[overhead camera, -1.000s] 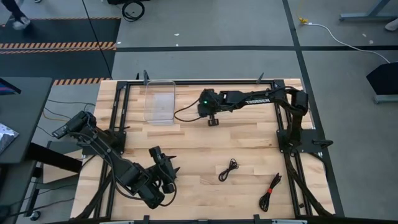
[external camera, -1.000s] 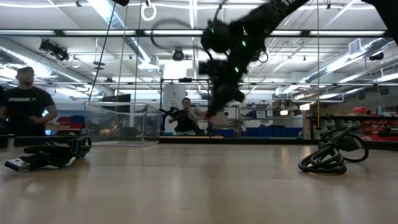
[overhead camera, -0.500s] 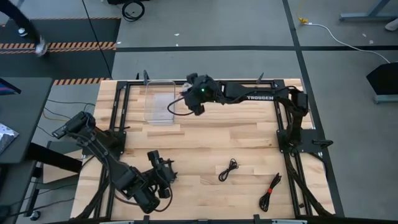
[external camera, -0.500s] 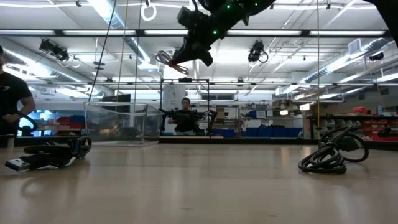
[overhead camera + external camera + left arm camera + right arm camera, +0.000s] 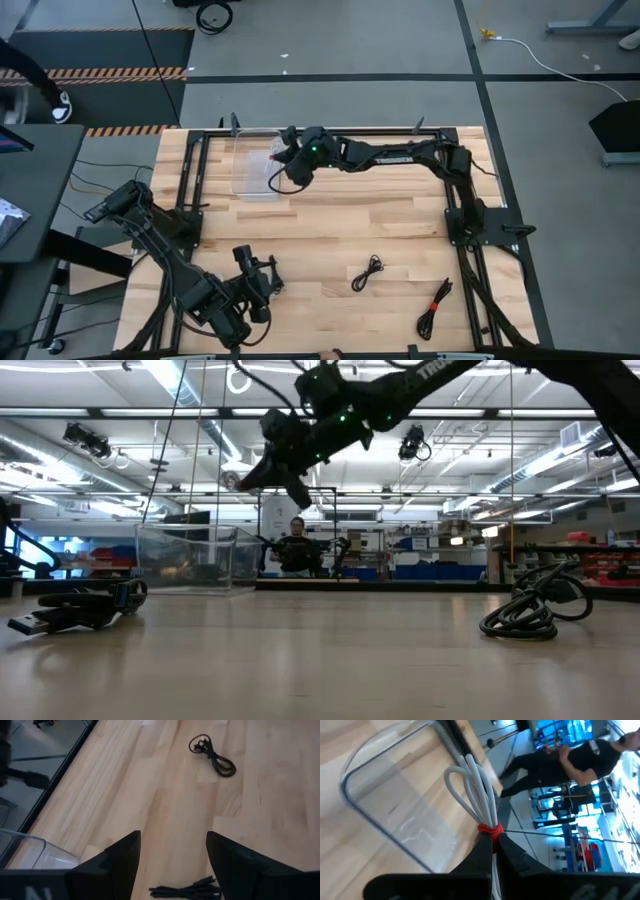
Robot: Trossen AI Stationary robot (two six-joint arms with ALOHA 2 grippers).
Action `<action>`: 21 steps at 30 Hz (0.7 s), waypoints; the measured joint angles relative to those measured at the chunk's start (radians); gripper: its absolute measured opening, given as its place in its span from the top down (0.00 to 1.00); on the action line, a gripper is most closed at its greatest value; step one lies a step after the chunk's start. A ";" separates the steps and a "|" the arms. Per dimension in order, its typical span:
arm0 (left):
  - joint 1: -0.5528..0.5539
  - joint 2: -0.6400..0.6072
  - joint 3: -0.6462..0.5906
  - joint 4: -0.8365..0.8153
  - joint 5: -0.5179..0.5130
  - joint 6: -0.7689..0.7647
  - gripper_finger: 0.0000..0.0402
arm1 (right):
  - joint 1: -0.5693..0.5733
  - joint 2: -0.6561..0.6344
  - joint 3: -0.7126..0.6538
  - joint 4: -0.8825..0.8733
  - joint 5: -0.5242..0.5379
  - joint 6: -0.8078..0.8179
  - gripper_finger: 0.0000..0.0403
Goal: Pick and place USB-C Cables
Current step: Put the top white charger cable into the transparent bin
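Note:
My right gripper [image 5: 279, 156] is shut on a silvery-white USB-C cable bundle with a red tie [image 5: 476, 795] and hangs above the right rim of the clear container [image 5: 256, 165] at the table's far left. My left gripper [image 5: 258, 290] is open near the front left edge and holds nothing. Two black cable bundles lie flat on the wood, one [image 5: 368, 272] near the middle front and one [image 5: 434, 308] at the front right. In the left wrist view another black bundle [image 5: 187, 892] lies just ahead of the open fingers. My right gripper pinches the white bundle at its red tie [image 5: 490, 829] between its two fingers. The fingers come from the table's right, slanting a little downward, and lie along the bundle. The looped end [image 5: 460, 779] sticks out beyond the fingers. The bundle is lifted clear, above the container.
A black frame [image 5: 200, 170] runs around the work area. In the low view, a dark cable bundle with a blue part [image 5: 80, 608] lies at the left. People stand in the room beyond the table's far edge. Bare wood lies between the container and the black bundles.
My right gripper has carried the white bundle up and toward the table's far left, from the bare wood right of the container to above its rim. Its wrist has rolled, and it has tipped from pointing down to nearly level. It has stayed shut.

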 joint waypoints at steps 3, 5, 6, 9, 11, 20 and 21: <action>0.000 0.000 0.000 -0.004 -0.005 -0.003 0.42 | 0.000 0.039 0.000 0.061 -0.036 -0.018 0.98; 0.000 0.000 0.000 -0.005 -0.011 -0.003 0.42 | 0.000 0.063 0.002 0.095 -0.050 -0.024 0.98; 0.000 0.000 0.000 -0.006 -0.014 -0.004 0.42 | 0.000 0.076 0.002 0.117 -0.051 -0.025 0.98; 0.000 0.000 0.000 -0.002 -0.015 -0.005 0.42 | 0.000 0.105 0.000 0.149 -0.054 -0.029 0.98; 0.000 0.000 0.000 -0.001 -0.015 -0.005 0.42 | 0.000 0.111 0.000 0.147 -0.055 -0.029 0.97; 0.000 0.000 0.000 -0.002 -0.015 -0.005 0.42 | -0.001 0.117 0.001 0.153 -0.040 -0.021 0.96; 0.000 0.000 0.000 -0.002 -0.015 -0.005 0.42 | 0.000 0.117 0.001 0.151 -0.040 -0.022 0.96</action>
